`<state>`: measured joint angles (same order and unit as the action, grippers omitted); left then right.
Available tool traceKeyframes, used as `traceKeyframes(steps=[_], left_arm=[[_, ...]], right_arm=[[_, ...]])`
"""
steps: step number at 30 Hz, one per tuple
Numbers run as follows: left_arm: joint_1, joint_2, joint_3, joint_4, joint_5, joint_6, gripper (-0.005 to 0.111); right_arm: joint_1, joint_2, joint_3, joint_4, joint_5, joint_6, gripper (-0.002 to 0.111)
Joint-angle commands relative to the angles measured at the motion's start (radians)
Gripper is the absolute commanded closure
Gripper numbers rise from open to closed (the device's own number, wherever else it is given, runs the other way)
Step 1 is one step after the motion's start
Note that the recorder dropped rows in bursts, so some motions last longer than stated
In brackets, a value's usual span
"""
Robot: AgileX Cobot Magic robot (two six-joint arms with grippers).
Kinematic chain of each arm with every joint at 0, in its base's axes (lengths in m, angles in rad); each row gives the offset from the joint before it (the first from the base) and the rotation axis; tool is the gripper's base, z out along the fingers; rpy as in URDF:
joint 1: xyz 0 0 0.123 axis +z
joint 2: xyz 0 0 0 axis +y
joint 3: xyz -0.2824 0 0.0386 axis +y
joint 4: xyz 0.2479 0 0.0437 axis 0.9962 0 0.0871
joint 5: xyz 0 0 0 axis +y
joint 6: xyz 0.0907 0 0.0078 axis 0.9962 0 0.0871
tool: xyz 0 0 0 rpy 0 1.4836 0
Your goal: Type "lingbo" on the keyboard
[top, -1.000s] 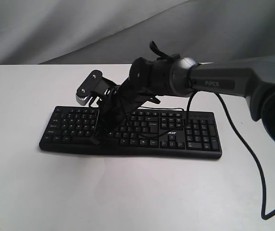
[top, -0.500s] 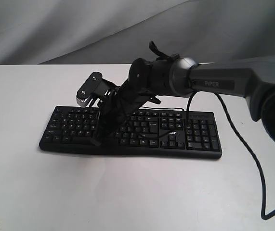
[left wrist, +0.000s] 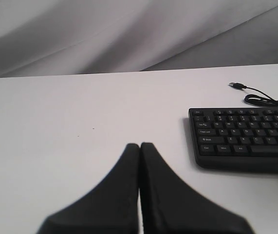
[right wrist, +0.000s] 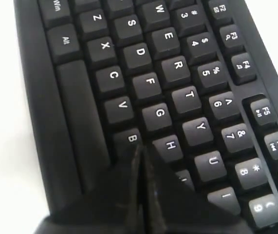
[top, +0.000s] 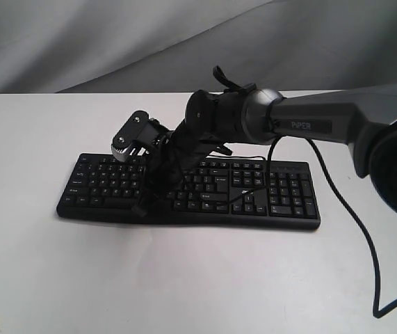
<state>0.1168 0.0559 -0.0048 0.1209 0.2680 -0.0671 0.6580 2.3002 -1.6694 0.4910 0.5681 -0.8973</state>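
Note:
The black keyboard [top: 271, 198] lies flat on the white table. My right arm reaches across it from the right. The right gripper [top: 142, 209] points down at the left-middle keys, near the keyboard's front edge. In the right wrist view the right gripper [right wrist: 139, 148] is shut, its tip at the edge of the B key [right wrist: 128, 138], next to the H key [right wrist: 170, 145]; whether it presses a key I cannot tell. My left gripper [left wrist: 139, 145] is shut on nothing, above bare table beside the keyboard's [left wrist: 243, 141] short end.
The keyboard's thin USB cable [left wrist: 258, 96] lies behind it, its plug [left wrist: 234, 85] loose on the table. The right arm's black cable [top: 354, 229] hangs down to the table at the right. A grey cloth backdrop [top: 80, 42] closes the far side.
The right wrist has dropped lower, and the shut gripper tip has slid slightly toward the keyboard's front edge. The keyboard has not moved.

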Motion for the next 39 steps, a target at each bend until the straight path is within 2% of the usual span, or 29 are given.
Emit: traceKeyframes(steps=[1,9,26,39], left_arm=[[0.001,0.004,0.005,-0.004,-0.006,-0.002,0.106],[0.001,0.004,0.005,-0.004,-0.006,-0.002,0.106],[0.001,0.017,0.005,-0.004,-0.006,-0.002,0.106],[0.001,0.017,0.005,-0.004,-0.006,-0.002,0.106]], right_arm=[[-0.006,0.021,-0.002,-0.003,0.002,0.001,0.108],[-0.01,-0.006,-0.013,0.004,0.011,0.001,0.108],[0.001,0.093,-0.192,0.043,0.042,0.002,0.108],[0.001,0.093,-0.192,0.036,0.044,0.002,0.108]])
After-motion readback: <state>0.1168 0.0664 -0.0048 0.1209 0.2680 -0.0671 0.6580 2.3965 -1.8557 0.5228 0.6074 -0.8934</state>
